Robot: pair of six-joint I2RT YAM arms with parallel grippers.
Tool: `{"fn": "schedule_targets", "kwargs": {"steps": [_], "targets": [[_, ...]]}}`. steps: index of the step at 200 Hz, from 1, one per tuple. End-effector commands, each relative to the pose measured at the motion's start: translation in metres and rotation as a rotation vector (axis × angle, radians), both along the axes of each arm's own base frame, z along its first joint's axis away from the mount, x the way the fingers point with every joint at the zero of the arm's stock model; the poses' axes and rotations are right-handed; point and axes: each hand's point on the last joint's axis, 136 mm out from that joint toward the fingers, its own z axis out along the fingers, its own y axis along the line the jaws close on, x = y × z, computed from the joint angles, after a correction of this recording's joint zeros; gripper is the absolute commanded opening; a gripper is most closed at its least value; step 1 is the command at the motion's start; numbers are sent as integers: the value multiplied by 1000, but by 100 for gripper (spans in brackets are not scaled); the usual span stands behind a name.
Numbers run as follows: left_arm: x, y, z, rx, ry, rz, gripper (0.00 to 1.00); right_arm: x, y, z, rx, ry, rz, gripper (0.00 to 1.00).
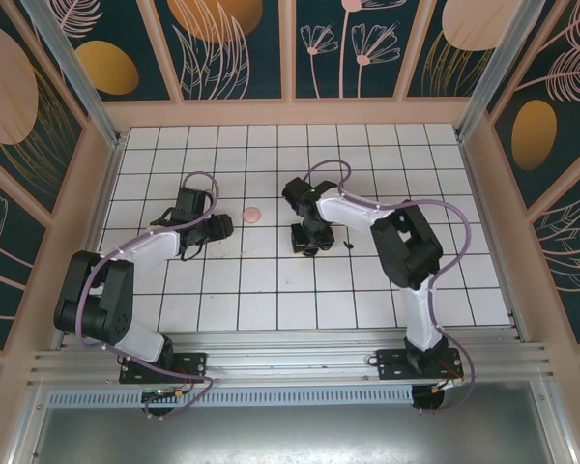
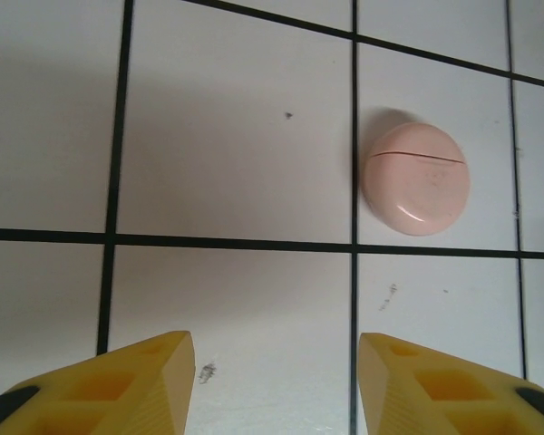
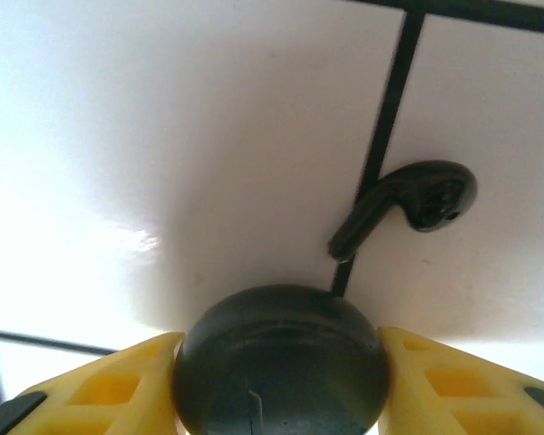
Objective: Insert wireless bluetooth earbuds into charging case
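My right gripper (image 3: 281, 352) is shut on a round black charging case (image 3: 281, 372), its yellow fingers (image 3: 453, 381) pressing both sides of it just above the table. A black earbud (image 3: 426, 195) with a short stem lies on the tiles beyond the case, to the right, across a grid line. From above, the right gripper (image 1: 307, 242) sits mid-table with the earbud (image 1: 349, 246) just to its right. My left gripper (image 2: 276, 353) is open over bare tile with nothing between its fingers. A closed round pink case (image 2: 417, 179) lies ahead of it to the right.
The pink case (image 1: 252, 214) lies between the left gripper (image 1: 217, 228) and the right one. The white tiled table (image 1: 300, 300) is fenced by low wooden walls, with open tiles near and far of both arms.
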Motion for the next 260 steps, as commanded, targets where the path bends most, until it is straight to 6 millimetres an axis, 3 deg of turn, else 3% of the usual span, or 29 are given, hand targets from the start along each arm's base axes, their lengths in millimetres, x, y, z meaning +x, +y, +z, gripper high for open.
{"fn": "schedule_targets", "kwargs": {"steps": [1,35,72,109,158,170,195,235,260], "targets": [[9,-18,36,-73,-119,-73,50,17,27,75,347,-143,-5,39],[7,-32,62,-158,-217,-131,49,4,33,148,767,-196,44,38],[3,-53,97,-247,-363,-240,47,-7,12,186,952,-257,79,37],[-4,-71,121,-275,-459,-337,47,-17,1,219,990,-508,228,37],[-23,-99,158,-340,-582,-521,47,-22,-15,263,807,-996,593,37],[-28,-104,165,-350,-601,-562,47,-34,-13,265,755,-1097,758,37],[-40,-113,177,-370,-633,-634,47,-59,-5,250,548,-1294,1101,38],[-58,-125,190,-428,-664,-732,47,-58,8,233,301,-1340,1329,38],[-66,-131,198,-454,-678,-776,47,-58,15,228,266,-1352,1382,38]]}}
